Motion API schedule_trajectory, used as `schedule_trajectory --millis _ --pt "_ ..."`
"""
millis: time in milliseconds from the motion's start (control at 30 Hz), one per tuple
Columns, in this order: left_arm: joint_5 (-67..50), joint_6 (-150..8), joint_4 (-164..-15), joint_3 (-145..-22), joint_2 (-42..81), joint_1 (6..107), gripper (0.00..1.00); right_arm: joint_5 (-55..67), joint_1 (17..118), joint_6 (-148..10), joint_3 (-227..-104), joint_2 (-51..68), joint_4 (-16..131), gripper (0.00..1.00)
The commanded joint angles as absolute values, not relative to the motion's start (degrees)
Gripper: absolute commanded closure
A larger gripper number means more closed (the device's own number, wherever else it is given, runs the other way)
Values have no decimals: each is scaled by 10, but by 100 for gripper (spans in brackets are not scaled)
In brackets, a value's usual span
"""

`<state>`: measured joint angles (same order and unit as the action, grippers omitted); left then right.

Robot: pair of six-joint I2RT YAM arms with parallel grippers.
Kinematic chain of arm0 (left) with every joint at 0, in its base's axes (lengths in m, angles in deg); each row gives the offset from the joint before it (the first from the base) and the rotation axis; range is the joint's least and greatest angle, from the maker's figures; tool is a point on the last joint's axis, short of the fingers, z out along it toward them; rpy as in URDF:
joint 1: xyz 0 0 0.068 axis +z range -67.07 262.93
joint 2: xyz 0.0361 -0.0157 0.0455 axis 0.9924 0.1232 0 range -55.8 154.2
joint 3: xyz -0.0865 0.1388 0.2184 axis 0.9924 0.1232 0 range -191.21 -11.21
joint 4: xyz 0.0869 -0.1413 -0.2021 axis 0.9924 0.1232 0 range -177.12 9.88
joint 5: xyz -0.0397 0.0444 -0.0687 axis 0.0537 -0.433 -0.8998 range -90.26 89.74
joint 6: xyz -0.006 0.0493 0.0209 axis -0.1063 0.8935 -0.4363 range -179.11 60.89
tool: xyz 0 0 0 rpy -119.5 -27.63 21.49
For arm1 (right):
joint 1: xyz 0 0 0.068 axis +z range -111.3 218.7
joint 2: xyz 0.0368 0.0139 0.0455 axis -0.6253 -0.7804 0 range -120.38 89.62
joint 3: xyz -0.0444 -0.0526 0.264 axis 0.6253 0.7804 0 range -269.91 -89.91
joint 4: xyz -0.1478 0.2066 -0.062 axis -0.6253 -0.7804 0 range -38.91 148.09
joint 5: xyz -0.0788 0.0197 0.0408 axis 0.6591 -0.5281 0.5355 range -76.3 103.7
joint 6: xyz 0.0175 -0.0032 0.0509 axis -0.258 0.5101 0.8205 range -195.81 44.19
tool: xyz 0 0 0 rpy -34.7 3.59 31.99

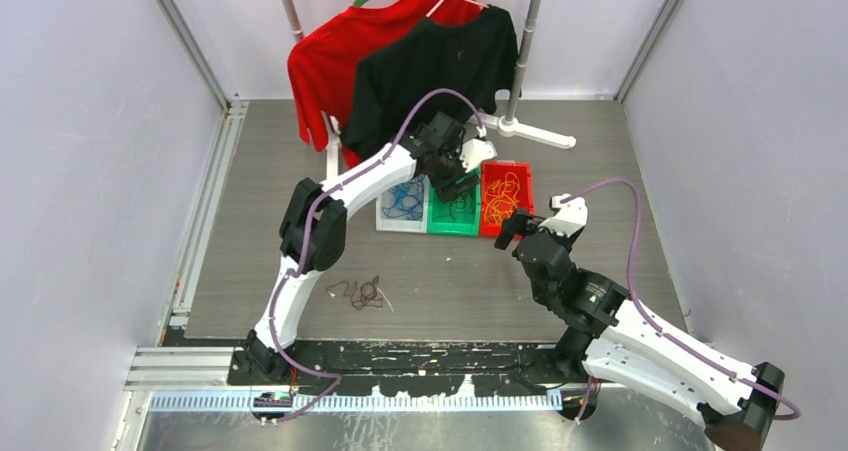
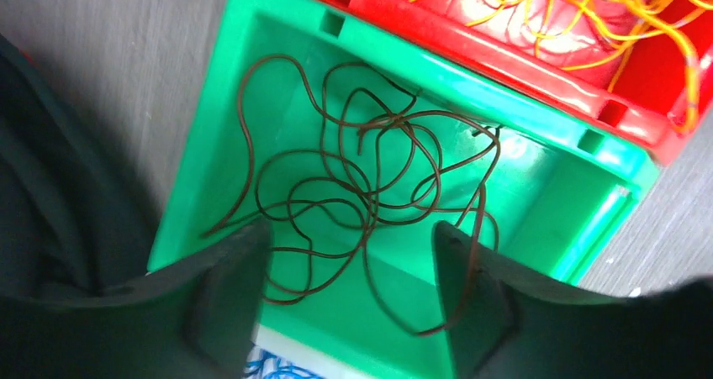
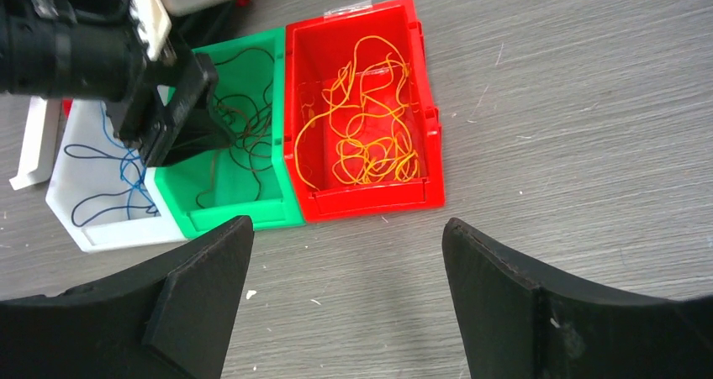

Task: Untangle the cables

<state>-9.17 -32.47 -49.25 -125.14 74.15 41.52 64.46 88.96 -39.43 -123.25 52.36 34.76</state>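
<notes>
Three bins stand side by side. The white bin (image 1: pixel 400 226) holds blue cables (image 3: pixel 126 169). The green bin (image 2: pixel 210 144) holds dark brown cables (image 2: pixel 370 186). The red bin (image 3: pixel 370 202) holds yellow-orange cables (image 3: pixel 370 144). My left gripper (image 2: pixel 351 236) is open just above the green bin, and one brown strand lies against its right finger (image 2: pixel 475 261). My right gripper (image 3: pixel 346 228) is open and empty over bare table in front of the red bin. A small tangle of brown cables (image 1: pixel 362 293) lies loose on the table near the left arm.
A clothes rack with a red shirt (image 1: pixel 325 66) and a black shirt (image 1: pixel 440 66) stands behind the bins, and its white foot (image 1: pixel 535 133) reaches toward the red bin. Enclosure walls close in both sides of the table.
</notes>
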Motion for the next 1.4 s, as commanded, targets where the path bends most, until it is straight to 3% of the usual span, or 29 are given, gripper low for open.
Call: schedule_trajectory --millis 0,133,300,467,633,800,967,1200,1367 --pt "-174 -346 -444 -1304 691 436 17 636 887 -390 -1245 537 374 13" --pt "-223 -336 -412 -1311 648 441 0 614 886 -405 -1260 548 375 11" --pt "-295 -322 -331 -1330 606 455 0 577 886 -432 -1287 538 373 8" --pt "-256 -303 -285 -1346 587 459 0 536 886 -463 -1317 517 375 6" --pt "-261 -352 -275 -1356 537 498 1 415 885 -527 -1314 469 431 3" --pt "-276 -379 -257 -1294 432 561 0 246 893 -533 -1322 342 510 2" --pt "-292 -367 -272 -1127 278 641 1 157 950 -530 -1380 164 569 0" --pt "-271 -354 -300 -953 121 735 1 106 1034 -496 -1472 -53 617 4" --pt "-265 -349 -290 -928 99 744 1 150 1046 -483 -1510 -135 594 15"
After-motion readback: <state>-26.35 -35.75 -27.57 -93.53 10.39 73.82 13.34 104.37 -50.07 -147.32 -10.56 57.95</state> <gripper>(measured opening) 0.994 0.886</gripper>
